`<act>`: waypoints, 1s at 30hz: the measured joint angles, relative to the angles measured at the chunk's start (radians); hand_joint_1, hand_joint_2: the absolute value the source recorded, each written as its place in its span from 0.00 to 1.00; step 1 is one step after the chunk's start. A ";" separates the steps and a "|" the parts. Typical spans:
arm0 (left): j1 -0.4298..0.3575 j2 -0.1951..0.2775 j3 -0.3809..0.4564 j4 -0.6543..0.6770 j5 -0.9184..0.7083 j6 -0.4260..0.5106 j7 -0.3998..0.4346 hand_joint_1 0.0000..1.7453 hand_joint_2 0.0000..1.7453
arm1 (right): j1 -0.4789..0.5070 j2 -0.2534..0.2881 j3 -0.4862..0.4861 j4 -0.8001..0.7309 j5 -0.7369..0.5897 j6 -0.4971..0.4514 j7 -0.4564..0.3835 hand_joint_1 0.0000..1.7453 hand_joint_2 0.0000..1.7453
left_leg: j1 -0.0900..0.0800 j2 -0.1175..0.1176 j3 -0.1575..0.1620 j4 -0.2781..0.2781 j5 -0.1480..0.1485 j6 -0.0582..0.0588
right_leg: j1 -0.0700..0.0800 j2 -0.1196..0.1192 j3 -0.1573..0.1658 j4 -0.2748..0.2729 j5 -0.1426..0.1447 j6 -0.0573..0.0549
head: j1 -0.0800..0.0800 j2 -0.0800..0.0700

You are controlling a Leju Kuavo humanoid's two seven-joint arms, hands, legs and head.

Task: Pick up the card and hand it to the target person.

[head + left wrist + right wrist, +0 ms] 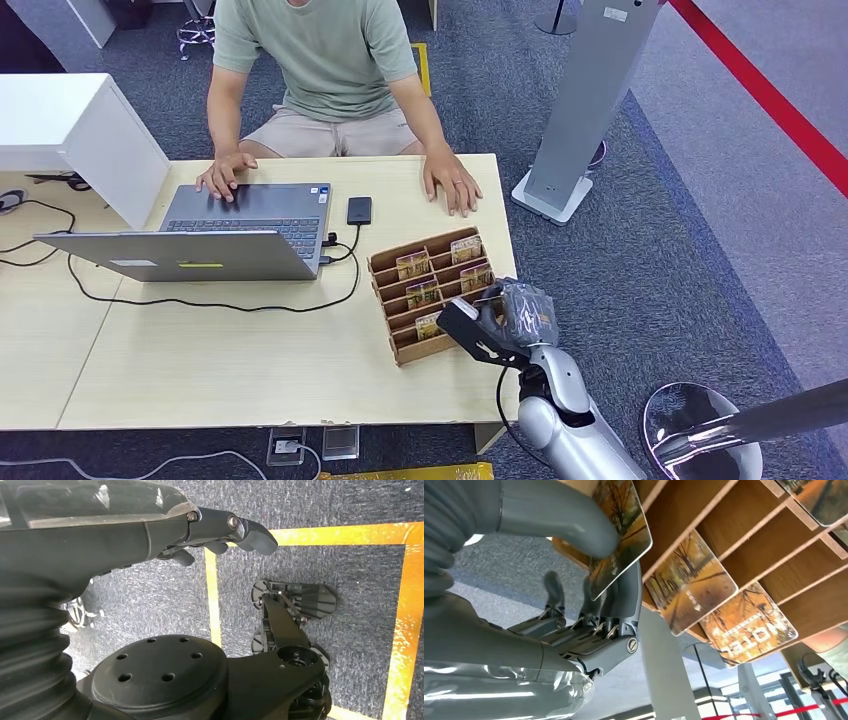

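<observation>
Several cards stood in the slots of the cardboard rack [430,290] on the table [250,360]; my right hand [497,322] was at the rack's near corner, thumb [569,522] and fingers [621,600] pinching one card [621,535] just beside its slot; my left hand [220,535] hung over the carpet, fingers curled in loosely and holding nothing; I judged the pick under way; next I had to lift the card free and carry it across to the person [320,60] seated opposite, whose hand [450,180] rested on the table.

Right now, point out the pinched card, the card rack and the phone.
Pinched card [624,535], right wrist view, on its printed face.
Card rack [385,266], head view, on its rear wall.
Phone [359,210], head view, on its screen.
</observation>
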 joint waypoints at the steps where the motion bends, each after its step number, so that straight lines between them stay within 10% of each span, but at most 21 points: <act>1: 0.000 0.000 0.000 0.000 0.000 0.000 0.000 0.00 1.00 | 0.000 0.000 0.000 0.001 -0.001 -0.001 -0.001 0.90 1.00 | 0.000 0.000 0.000 0.000 0.000 0.000 | 0.000 0.000 0.000 0.000 0.000 0.000 | 0.000 0.000; 14: 0.000 0.000 0.000 0.000 -0.005 0.002 -0.013 0.00 1.00 | 0.005 0.001 -0.002 0.009 -0.032 -0.059 -0.044 0.86 1.00 | 0.000 0.000 0.000 0.000 0.000 0.000 | 0.000 0.000 0.000 0.000 0.000 0.000 | 0.000 0.000; 21: 0.001 0.000 0.000 0.000 -0.005 0.008 -0.017 0.00 1.00 | 0.046 0.011 -0.038 -0.017 -0.117 -0.299 -0.336 0.86 1.00 | 0.000 0.000 0.000 0.000 0.000 0.000 | 0.000 0.000 0.000 0.000 0.000 0.000 | 0.000 0.000; 30: 0.003 0.000 0.000 0.000 0.000 0.019 -0.014 0.00 1.00 | 0.133 0.094 -0.182 -0.109 -0.181 -0.313 -0.632 0.86 1.00 | 0.000 0.000 0.000 0.000 0.000 0.000 | 0.000 0.000 0.000 0.000 0.000 0.000 | -0.001 0.000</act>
